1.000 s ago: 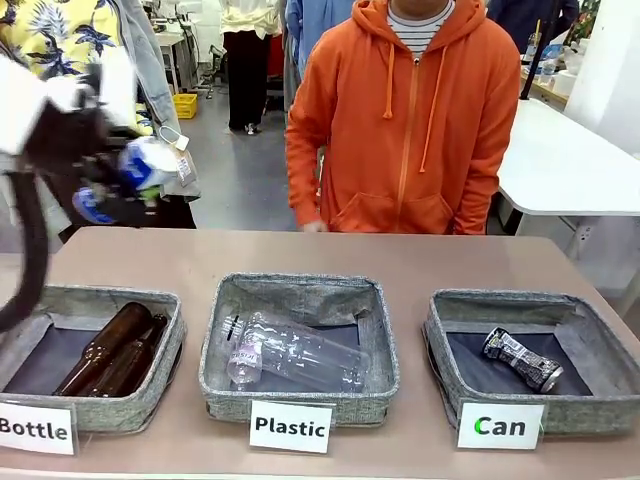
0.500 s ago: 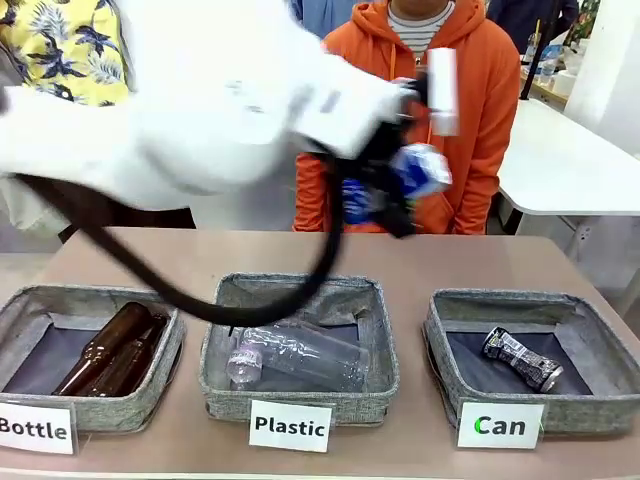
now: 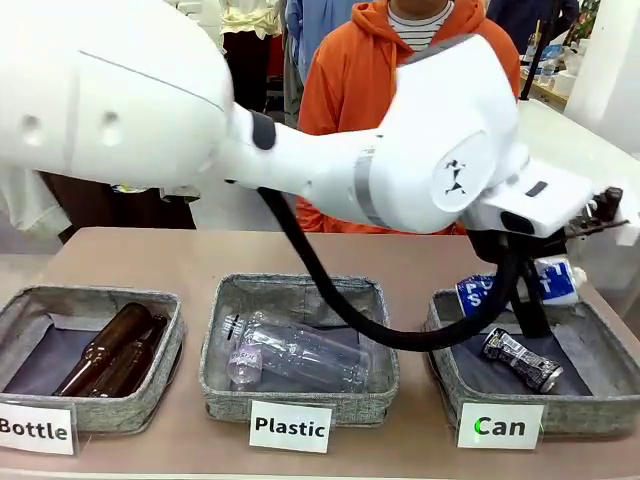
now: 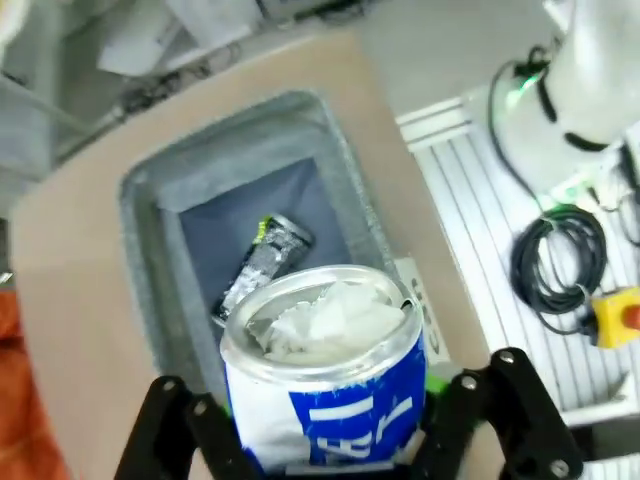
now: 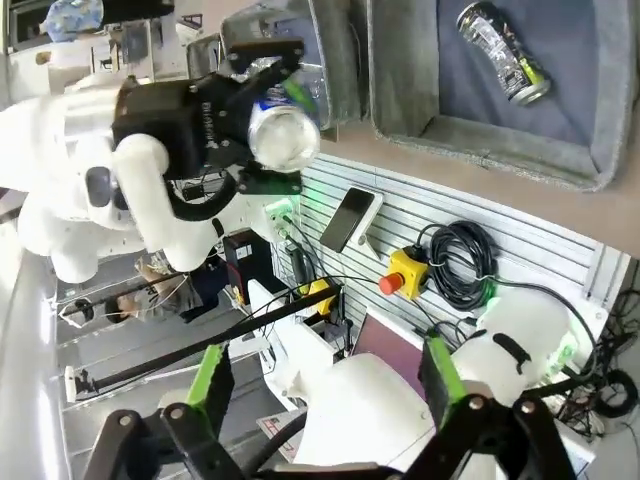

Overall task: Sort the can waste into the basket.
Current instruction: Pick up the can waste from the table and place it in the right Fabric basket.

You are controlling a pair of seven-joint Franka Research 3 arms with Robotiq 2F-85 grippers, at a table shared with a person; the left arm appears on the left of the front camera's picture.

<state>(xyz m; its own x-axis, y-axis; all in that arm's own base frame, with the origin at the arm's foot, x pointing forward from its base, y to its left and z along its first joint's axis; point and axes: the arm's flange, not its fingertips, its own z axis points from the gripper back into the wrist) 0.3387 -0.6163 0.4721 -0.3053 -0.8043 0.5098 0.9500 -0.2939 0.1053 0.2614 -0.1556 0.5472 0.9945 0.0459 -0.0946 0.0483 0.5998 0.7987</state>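
Note:
My left gripper [image 3: 527, 292] is shut on the blue and white crushed can [image 3: 518, 284] and holds it just above the grey basket [image 3: 590, 412] marked by the "Can" card [image 3: 499, 425] at the table's right. In the left wrist view the held can [image 4: 325, 350] fills the space between my fingers [image 4: 470, 400], directly over the basket [image 4: 148, 225]. The dark silvery can [image 3: 522, 359] lies on the basket's dark lining, also seen as the dark can [image 4: 262, 265] below. My right gripper [image 5: 325, 385] is open and holds nothing; its view looks across at the basket [image 5: 480, 150].
The "Plastic" basket [image 3: 215, 385] in the middle holds a clear bottle [image 3: 295, 352]. The "Bottle" basket [image 3: 165, 385] at the left holds brown glass bottles [image 3: 112, 348]. A person in an orange hoodie [image 3: 350, 60] stands at the far side. My left arm spans the table.
My left arm has swung from the far left across the table to the right, carrying the blue and white can, and has come down over the "Can" basket.

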